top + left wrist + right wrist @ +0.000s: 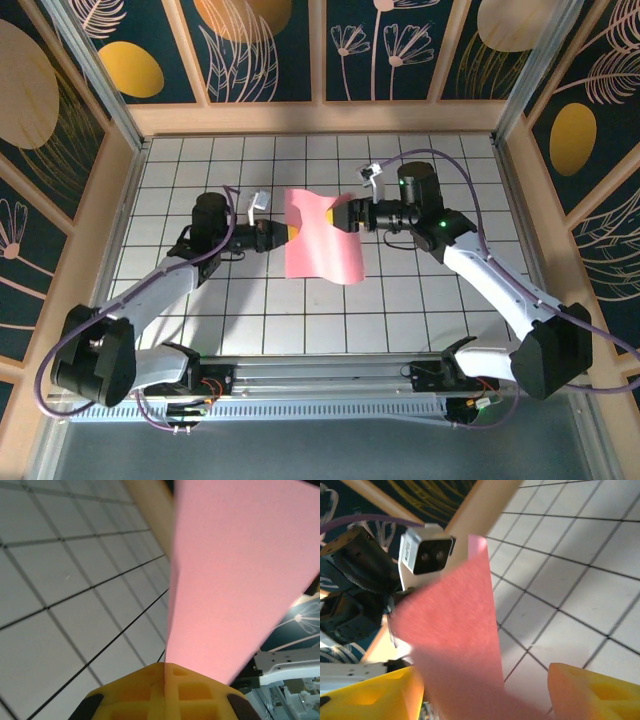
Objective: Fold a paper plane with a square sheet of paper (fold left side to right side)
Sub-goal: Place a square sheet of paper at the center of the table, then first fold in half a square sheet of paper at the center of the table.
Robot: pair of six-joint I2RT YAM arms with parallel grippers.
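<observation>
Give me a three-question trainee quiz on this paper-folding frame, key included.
1. True or false: the left tool is shut on the pink paper sheet.
2. The fingers of the right tool are: A) pressed together, B) apart with the sheet between them, C) gripping the left tool.
3. Fill in: both tools' fingers are ____ in colour.
Key: 1 true; 2 B; 3 yellow.

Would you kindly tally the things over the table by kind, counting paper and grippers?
Paper: 1, the pink sheet
Grippers: 2, the left gripper and the right gripper
Total: 3
</observation>
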